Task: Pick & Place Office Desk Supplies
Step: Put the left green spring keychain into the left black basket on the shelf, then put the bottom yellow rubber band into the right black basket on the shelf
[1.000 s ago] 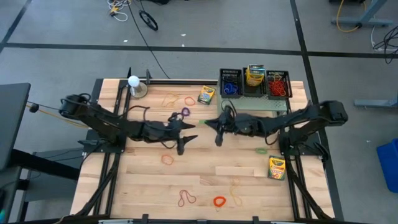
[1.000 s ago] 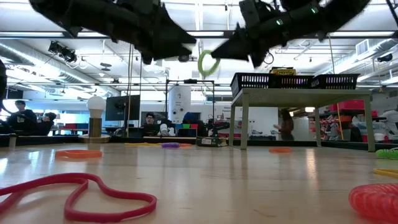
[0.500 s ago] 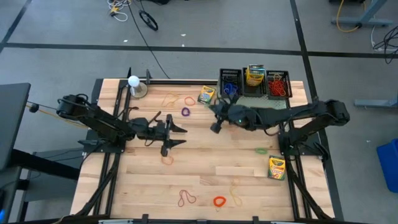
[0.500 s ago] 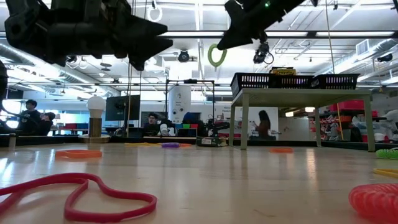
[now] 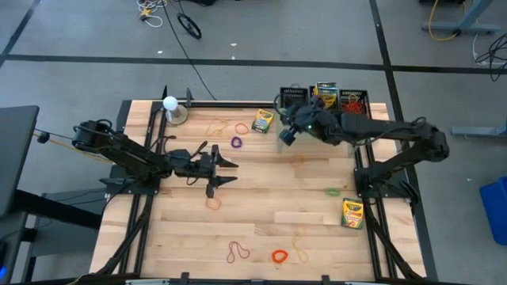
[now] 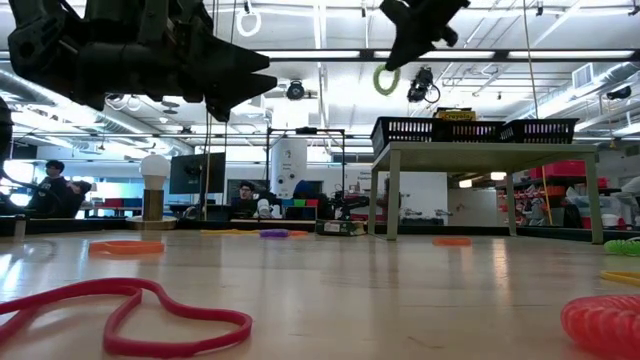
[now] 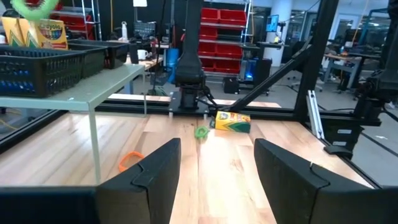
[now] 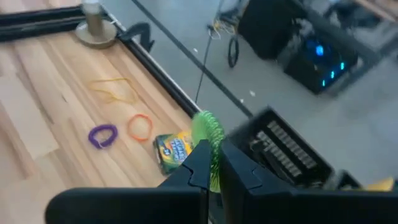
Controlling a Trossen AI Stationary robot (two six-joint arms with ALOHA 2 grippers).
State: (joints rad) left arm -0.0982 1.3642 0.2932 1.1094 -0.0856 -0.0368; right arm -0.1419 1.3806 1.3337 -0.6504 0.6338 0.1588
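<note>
Above the table's far side, the right gripper (image 8: 210, 163) pinches a green ring (image 8: 208, 134) by its rim; it looks light and springy. The left gripper (image 7: 217, 168) waits, jaws apart.

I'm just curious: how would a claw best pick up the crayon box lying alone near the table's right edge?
Probably from straight above, pinching the crayon box across its two long edges. It lies flat, with bare wood along its left side and the black frame rail close along its right.
</note>
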